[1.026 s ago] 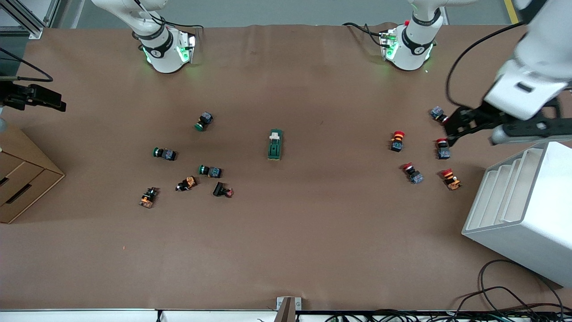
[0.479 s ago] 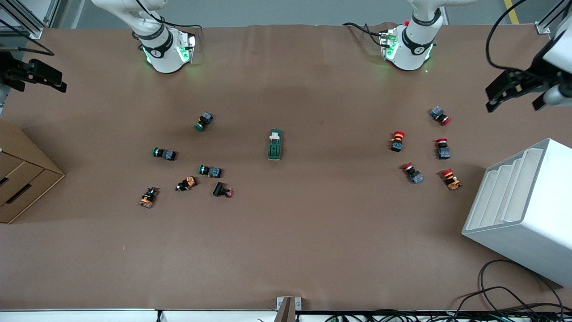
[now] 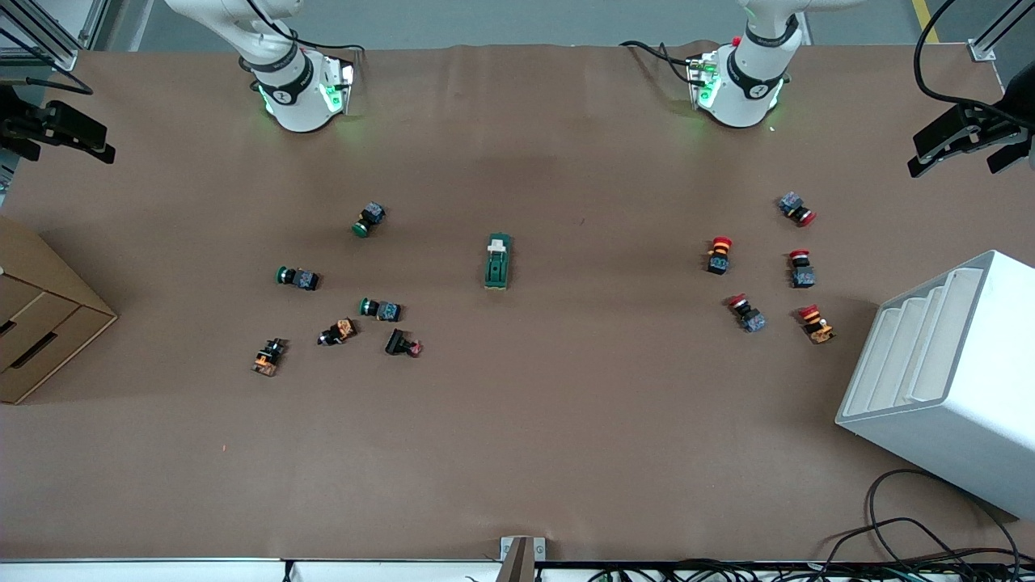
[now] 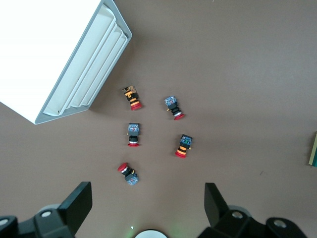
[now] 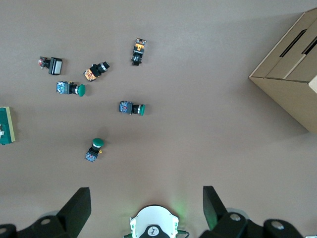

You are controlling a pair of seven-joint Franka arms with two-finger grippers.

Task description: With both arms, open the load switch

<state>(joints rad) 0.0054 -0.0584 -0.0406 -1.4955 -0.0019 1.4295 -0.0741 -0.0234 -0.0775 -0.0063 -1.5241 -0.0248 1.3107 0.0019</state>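
The load switch (image 3: pixel 497 261) lay mid-bench, untouched. The left gripper (image 3: pixel 966 148) hung over its end of the bench (image 3: pixel 517 453), fingers apart; the right gripper (image 3: pixel 57 133) likewise, fingers spread.

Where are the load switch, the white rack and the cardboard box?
load switch (image 3: pixel 497 262): front view, middle of its green body.
white rack (image 3: pixel 982 436): front view, plain side wall.
cardboard box (image 3: pixel 32 303): front view, sloping top face.
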